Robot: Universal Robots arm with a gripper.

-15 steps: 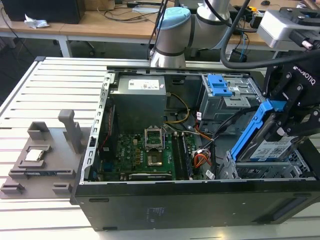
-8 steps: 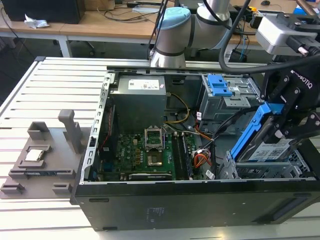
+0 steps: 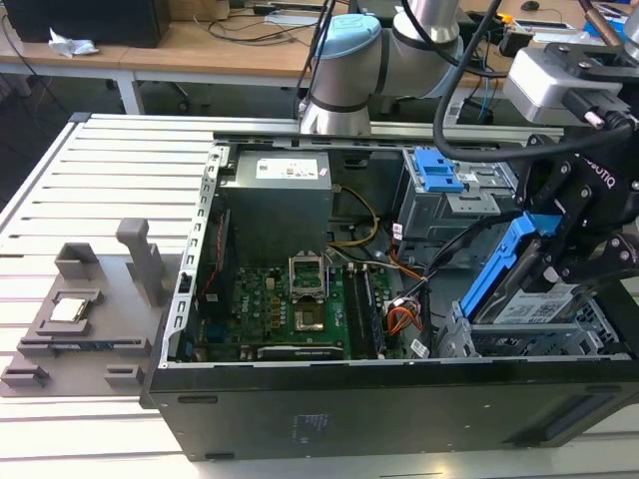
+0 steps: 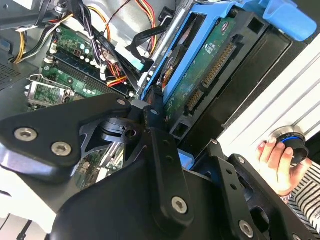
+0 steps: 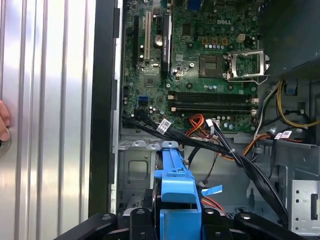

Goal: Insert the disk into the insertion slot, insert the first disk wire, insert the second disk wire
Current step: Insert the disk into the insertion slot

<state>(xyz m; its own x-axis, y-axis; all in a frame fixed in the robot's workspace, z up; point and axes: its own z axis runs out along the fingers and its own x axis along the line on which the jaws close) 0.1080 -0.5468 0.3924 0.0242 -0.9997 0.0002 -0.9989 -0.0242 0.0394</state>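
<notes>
One gripper [image 3: 555,255] grips the disk [image 3: 525,307], tilted over the insertion slot [image 3: 507,345]

A ribbed silver aluminium worktable [image 3: 100,190] is being lit brightly. Behind it, black cables [image 3: 245,32] and a crumpled white sheet [image 3: 72,44] are being carried by a long brown wooden desk [image 3: 180,48] on white legs.

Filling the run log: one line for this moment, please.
claw: shut on disk | disk: tilted over insertion slot, not seated | connectors: bare
</notes>
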